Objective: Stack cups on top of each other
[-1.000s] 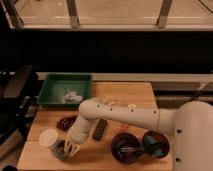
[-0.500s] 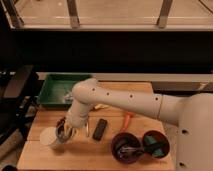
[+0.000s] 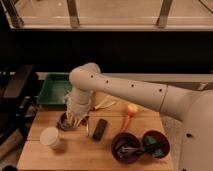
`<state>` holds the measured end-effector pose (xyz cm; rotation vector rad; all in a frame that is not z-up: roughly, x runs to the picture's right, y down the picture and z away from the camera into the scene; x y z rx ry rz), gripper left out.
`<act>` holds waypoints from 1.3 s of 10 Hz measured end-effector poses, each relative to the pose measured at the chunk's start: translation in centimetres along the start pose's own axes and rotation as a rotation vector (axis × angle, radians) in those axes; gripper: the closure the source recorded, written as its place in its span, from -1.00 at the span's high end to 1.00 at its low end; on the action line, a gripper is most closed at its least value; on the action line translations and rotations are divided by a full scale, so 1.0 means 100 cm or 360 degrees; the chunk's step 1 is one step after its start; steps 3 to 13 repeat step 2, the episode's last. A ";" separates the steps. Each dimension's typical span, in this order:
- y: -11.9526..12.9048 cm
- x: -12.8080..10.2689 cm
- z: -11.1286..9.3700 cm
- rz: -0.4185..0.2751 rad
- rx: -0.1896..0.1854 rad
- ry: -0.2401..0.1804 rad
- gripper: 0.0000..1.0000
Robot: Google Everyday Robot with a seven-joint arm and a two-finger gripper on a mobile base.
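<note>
A: Checking camera view: pincer holds the dark cup well above the tabletop left side, below the green tray.
B: Fingers?
A: Can't tell, wide or narrow. White cup stands just in front-left of the dark one, apart from it.
B: Rest?
A: Black block centre, two maroon bowls right.

White cup: translucent, round, upright, mouth up, standing alone near the surface's front-left corner. Dark cup: just behind and right of it, toward the left edge, apart from white cup, mostly hidden by the gripper holding it up. Blue cup: can't tell.
</note>
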<state>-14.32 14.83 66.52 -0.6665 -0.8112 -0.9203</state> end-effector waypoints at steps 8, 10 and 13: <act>-0.012 0.000 0.012 -0.0045 -0.0002 -0.0034 -1.00; -0.012 0.000 0.012 -0.0045 -0.0002 -0.0034 -1.00; -0.012 0.000 0.012 -0.0045 -0.0002 -0.0034 -1.00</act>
